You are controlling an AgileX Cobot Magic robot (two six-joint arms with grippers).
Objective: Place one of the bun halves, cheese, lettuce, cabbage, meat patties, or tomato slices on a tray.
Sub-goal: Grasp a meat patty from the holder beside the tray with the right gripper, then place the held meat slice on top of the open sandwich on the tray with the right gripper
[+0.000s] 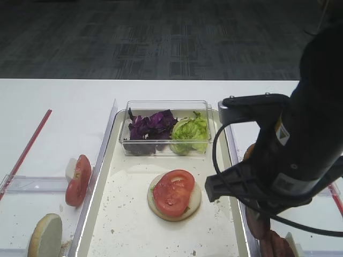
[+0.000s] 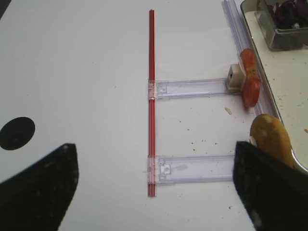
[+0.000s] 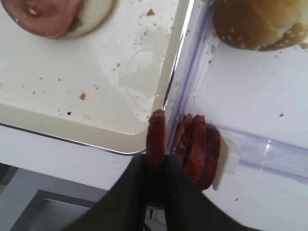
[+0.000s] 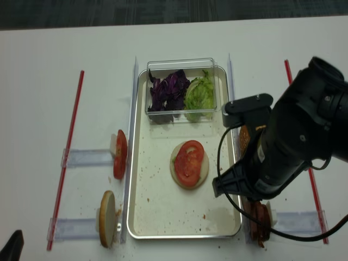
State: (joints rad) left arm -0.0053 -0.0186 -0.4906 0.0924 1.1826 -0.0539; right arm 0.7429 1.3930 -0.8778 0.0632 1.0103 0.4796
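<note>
The right gripper [image 3: 156, 159], fingers clamped on one of the meat patties [image 3: 156, 137] standing just outside the tray [image 3: 72, 72] corner (right side), should lift straight up, clearing the rim before crossing over.

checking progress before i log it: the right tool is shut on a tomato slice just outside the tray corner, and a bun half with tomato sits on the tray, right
Not quite. The right tool is shut on a meat patty, not a tomato slice; the right wrist view shows it pinching the dark reddish disc from the standing row. The rest holds: it is just outside the tray corner, and a bun half topped with tomato sits on the tray.
</note>
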